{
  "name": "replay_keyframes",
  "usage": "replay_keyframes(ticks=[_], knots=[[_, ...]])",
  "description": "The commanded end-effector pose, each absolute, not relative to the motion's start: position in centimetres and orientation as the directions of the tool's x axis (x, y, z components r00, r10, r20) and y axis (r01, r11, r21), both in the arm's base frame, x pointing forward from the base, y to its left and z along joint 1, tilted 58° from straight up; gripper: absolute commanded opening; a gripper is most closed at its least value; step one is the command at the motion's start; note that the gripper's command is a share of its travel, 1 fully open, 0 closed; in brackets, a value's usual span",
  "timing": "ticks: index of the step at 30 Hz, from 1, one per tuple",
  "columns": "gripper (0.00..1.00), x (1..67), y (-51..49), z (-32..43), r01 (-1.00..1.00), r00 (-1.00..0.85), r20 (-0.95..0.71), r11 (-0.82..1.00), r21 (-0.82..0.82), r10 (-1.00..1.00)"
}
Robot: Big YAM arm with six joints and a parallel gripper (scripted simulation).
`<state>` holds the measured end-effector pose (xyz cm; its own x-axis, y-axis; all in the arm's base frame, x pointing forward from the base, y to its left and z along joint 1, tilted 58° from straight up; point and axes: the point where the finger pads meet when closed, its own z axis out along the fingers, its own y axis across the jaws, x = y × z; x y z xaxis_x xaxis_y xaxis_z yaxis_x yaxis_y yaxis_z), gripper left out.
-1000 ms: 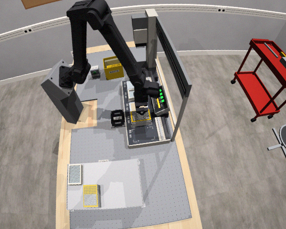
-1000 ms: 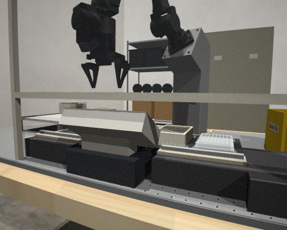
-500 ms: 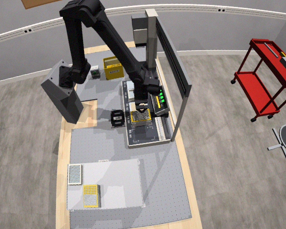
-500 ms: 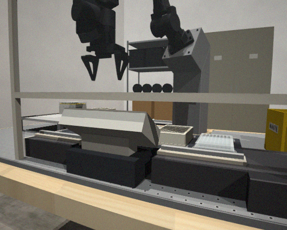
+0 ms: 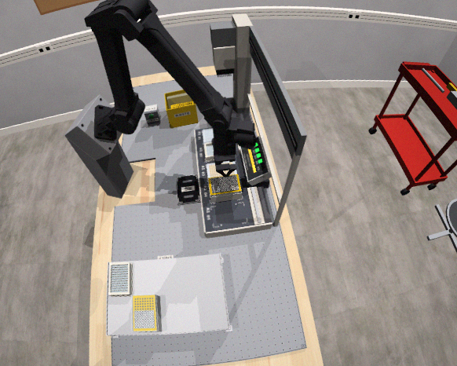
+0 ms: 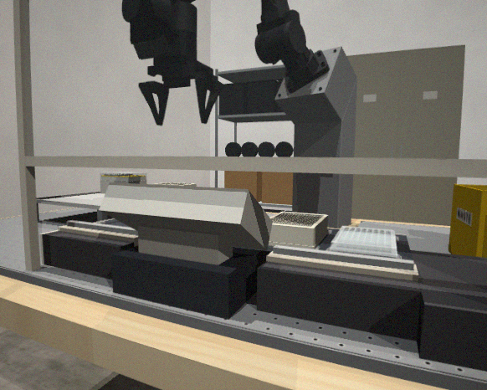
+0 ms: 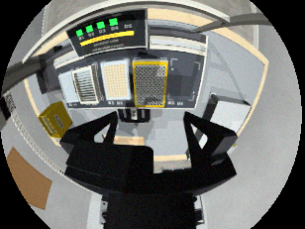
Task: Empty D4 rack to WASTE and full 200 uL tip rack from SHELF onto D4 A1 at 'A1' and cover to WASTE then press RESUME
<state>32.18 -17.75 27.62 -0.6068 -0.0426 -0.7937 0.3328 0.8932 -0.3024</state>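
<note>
Pale wood edges the long table (image 5: 103, 251), and most of its top is covered by a grey perforated mat on which everything is laid out so the single black arm (image 5: 170, 59) can reach it from its slanted pedestal (image 5: 87, 157). Near one end sits the low white shelf unit (image 5: 197, 290), carrying a yellow-framed tip rack (image 5: 145, 312) and a white-framed plate beside it, presumably the spare stock. Further along stands the dark deck (image 5: 221, 226) of the liquid handler, its positions in a row beneath a grey gantry frame, with a slanted panel (image 5: 254, 159) showing green lights and a yellow strip. The yellow waste bin (image 5: 180, 107) waits beyond the deck, close to the pedestal, with a small key box just beside it. On the deck the yellow-rimmed rack (image 5: 224, 184) sits in its nest, untouched; I take it for the spent one at D4. The gripper (image 6: 179, 100) hangs well above the deck, fingers spread about as wide as they go and holding nothing, rising away from that rack.
</note>
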Motion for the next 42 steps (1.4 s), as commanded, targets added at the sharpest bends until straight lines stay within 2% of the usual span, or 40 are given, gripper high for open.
replay_keyframes(ticks=[1, 42], knots=[[1.00, 32.1, -17.3, 29.6, 0.343, -0.577, -0.816, 0.892, -0.294, -0.047], [1.00, 31.6, -17.3, 29.5, 0.341, -0.588, -0.808, 0.891, -0.300, -0.047]])
